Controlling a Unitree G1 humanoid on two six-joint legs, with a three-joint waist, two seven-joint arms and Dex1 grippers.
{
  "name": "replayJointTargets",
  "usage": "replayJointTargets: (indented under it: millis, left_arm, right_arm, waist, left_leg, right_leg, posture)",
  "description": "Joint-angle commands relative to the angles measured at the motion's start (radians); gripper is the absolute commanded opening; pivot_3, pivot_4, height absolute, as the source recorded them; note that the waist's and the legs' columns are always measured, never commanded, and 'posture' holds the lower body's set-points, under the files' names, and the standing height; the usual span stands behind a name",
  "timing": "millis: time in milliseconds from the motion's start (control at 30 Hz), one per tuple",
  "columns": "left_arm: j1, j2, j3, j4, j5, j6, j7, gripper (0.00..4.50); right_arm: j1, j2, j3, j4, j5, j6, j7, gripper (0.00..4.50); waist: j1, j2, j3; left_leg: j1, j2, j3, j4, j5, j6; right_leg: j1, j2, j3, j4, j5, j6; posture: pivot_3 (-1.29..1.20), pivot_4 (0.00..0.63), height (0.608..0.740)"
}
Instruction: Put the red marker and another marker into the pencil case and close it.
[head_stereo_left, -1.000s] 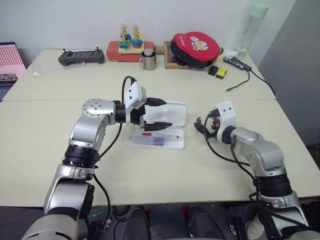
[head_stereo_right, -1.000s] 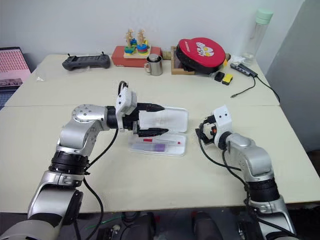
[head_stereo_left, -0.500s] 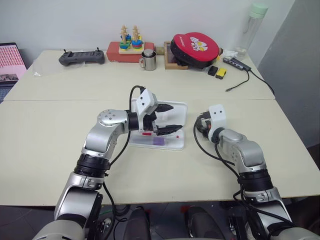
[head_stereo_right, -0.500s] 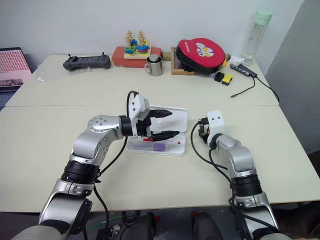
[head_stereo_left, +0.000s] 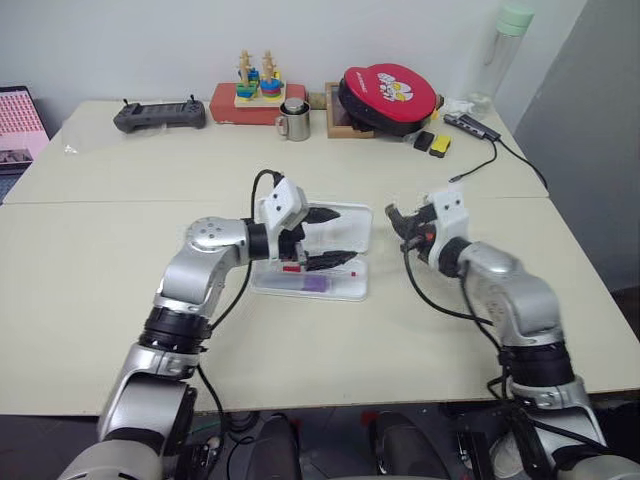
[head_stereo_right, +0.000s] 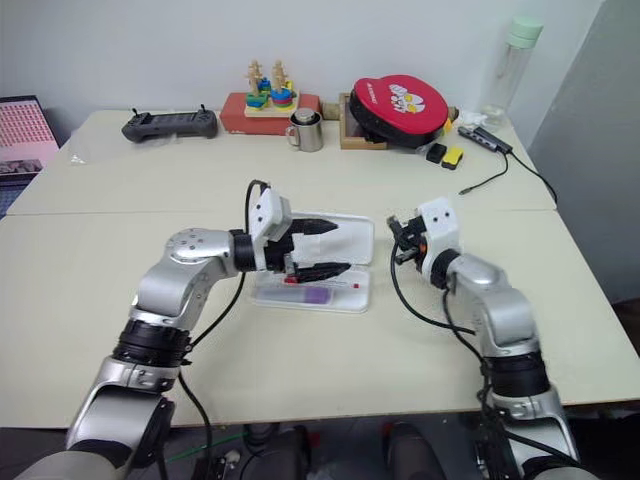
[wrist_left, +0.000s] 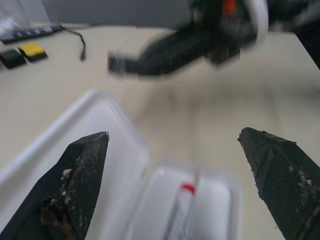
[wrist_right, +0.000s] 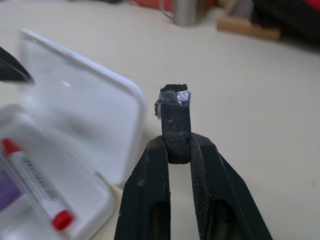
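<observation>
- The pencil case (head_stereo_left: 312, 258) lies open at the middle of the table (head_stereo_left: 90, 290), lid (head_stereo_left: 340, 222) folded back on the far side. In its near tray lie the red marker (wrist_right: 34, 184) and, beside it, the purple marker (head_stereo_left: 311, 284).
- The left gripper (head_stereo_left: 335, 240) hangs over the open case, its two fingers spread wide — nothing between them.
- The right gripper (wrist_right: 174, 127), just to the right of the lid, has its fingers drawn nearly together with a small dark object in them; a second ago they stood wide, and the hand was lower and nearer.
- Along the far edge stand a controller (head_stereo_left: 158, 114), a red box with a wooden stacking toy (head_stereo_left: 258, 95), a metal mug (head_stereo_left: 294, 120), a round red case (head_stereo_left: 390, 97) and a tall bottle (head_stereo_left: 503, 52) — all well apart from the case.
</observation>
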Motion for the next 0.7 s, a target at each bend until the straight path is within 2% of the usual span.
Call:
replayJointTargets:
  millis: [33, 167, 433, 700]
  left_arm:
    - [0.026, 0.064, 0.031, -0.042, -0.023, -0.005, -0.054, 4.5]
    - [0.07, 0.139, 0.018, -0.023, 0.026, -0.048, -0.083, 4.5]
    - [0.075, 0.127, 0.022, -0.057, 0.005, -0.025, -0.055, 4.5]
    - [0.084, 0.128, 0.025, -0.076, 0.003, -0.01, -0.039, 4.5]
  right_arm:
    - [0.043, -0.061, 0.04, -0.097, 0.071, -0.035, 0.168, 0.23]
    - [0.01, -0.094, 0.168, -0.046, 0.021, -0.015, 0.237, 0.23]
    - [-0.06, -0.036, 0.252, 0.101, -0.054, -0.049, 0.236, 0.23]
    - [-0.046, -0.056, 0.305, 0.115, -0.091, -0.047, 0.282, 0.23]
  waist:
    - [0.002, 0.0, 0.0]
    - [0.003, 0.0, 0.0]
    - [0.011, 0.0, 0.0]
    - [0.01, 0.0, 0.0]
  left_leg:
    - [0.0, 0.0, 0.0, 0.0, 0.0, 0.0]
    - [0.0, 0.0, 0.0, 0.002, 0.0, 0.0]
    - [0.0, 0.0, 0.0, 0.004, 0.001, 0.001]
    - [0.0, 0.0, 0.0, 0.002, 0.001, 0.001]
  right_leg:
    - [0.0, 0.0, 0.0, 0.0, 0.0, 0.0]
    - [0.0, 0.0, 0.0, 0.0, -0.001, 0.002]
    - [0.0, 0.0, 0.001, 0.0, 0.001, 0.005]
    - [0.0, 0.0, 0.0, 0.0, -0.001, 0.002]
  posture:
    - [0.0, 0.15, 0.74]
    - [0.0, 0.15, 0.74]
    - [0.0, 0.15, 0.74]
    - [0.0, 0.15, 0.74]
